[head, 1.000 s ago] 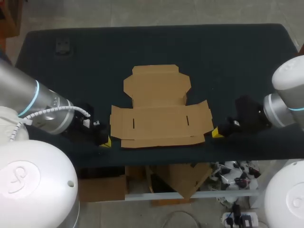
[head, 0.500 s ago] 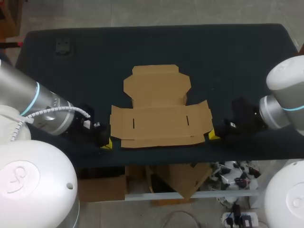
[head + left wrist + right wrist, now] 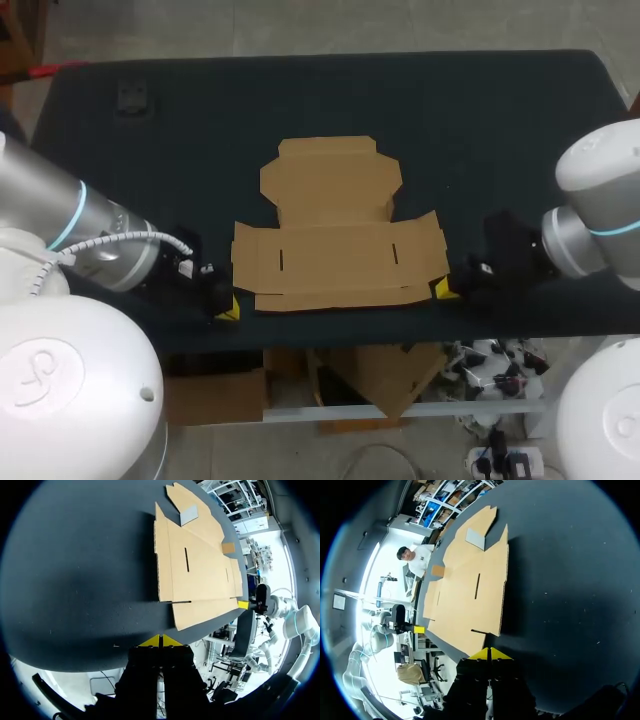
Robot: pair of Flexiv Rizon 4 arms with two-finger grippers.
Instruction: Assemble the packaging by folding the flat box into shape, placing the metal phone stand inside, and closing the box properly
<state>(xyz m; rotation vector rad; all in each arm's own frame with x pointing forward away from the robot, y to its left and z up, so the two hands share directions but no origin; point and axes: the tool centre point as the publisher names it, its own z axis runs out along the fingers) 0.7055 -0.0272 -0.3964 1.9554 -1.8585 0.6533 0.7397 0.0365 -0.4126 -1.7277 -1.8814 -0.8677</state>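
1. Locate flat box (image 3: 335, 258) lying unfolded on the desk (image 3: 480, 130), about mid-width and close to the near edge. All panels down, nothing folded up yet.
2. Note layout: far lid panel with side tabs, wide middle panel with two short slits, narrow near flap (image 3: 340, 297) just inside the near desk edge.
3. Read left tool (image 3: 225, 308) as fully closed, yellow tips pressed together, gripping nothing. Placed low, just beside the near left corner of the box; no contact visible.
4. Read right tool (image 3: 442, 289) likewise: tips together, empty, just beside the near right corner of the box.
5. Judge material as thin corrugated card: light, stiff across each panel, bending readily only along the pre-creased lines. Expect sliding on the desk cover under a one-sided push, so brace from both ends.
6. Judge flat panels as not graspable from above. Best hold probably at a free edge: slip a tip under the near flap or a side flap, raise it, then pinch close to the crease. Avoid squeezing mid-panel, given the risk of a dent or stray fold.
7. Spot small dark item (image 3: 130, 97) at the far left corner of the desk, well apart from the box. Possibly the phone stand; too small to tell.
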